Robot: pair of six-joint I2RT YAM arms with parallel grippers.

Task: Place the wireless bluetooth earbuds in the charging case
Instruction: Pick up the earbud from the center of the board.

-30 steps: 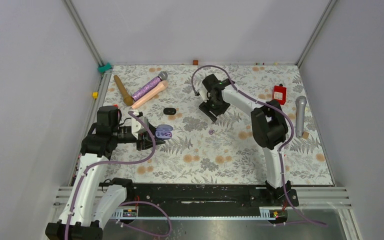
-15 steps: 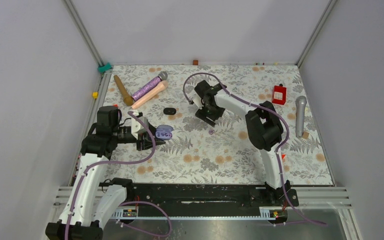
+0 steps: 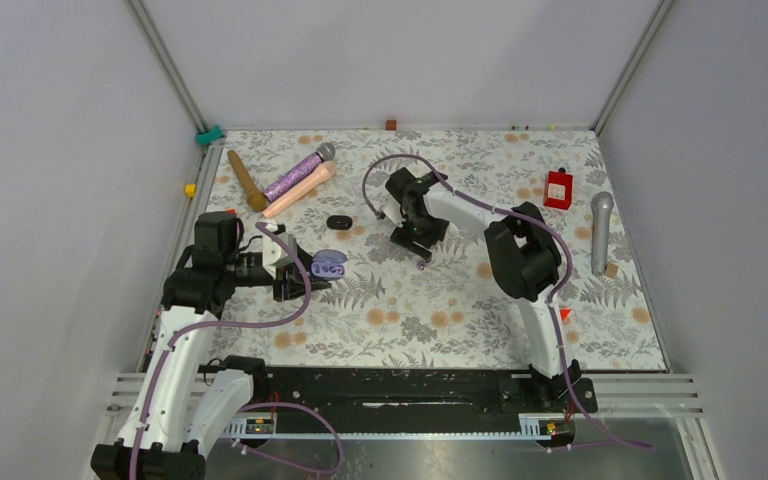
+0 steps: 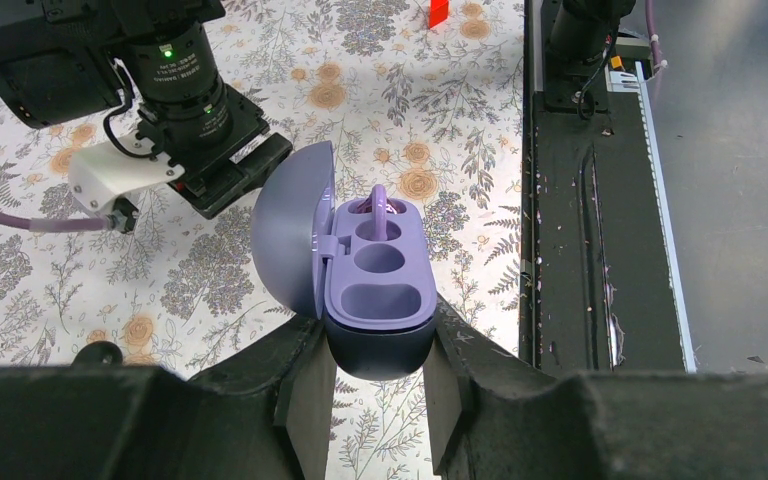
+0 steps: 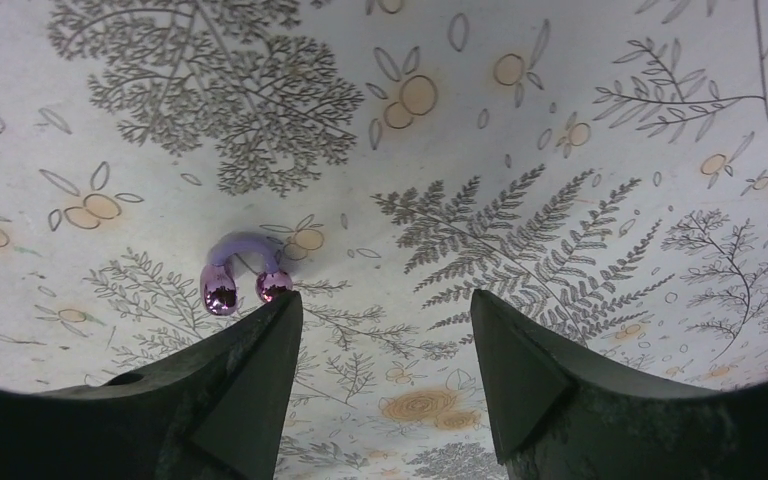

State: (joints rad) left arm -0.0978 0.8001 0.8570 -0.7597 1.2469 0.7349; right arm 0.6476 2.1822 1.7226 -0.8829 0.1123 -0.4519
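Looking down, you see the purple earbud (image 5: 245, 270) just beside one finger (image 5: 250, 380) of your open right claw (image 5: 385, 305), outside the gap. Your left claw (image 4: 378, 375) grips the charging case (image 4: 380, 270).

Lilac charging case (image 4: 378, 300), floral-print table (image 3: 440, 300)

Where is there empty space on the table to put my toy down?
The widest bare patch is the near middle of the table, between the charging case and the right arm. The back left corner is crowded with three microphones; the silver microphone and red box line the right edge.
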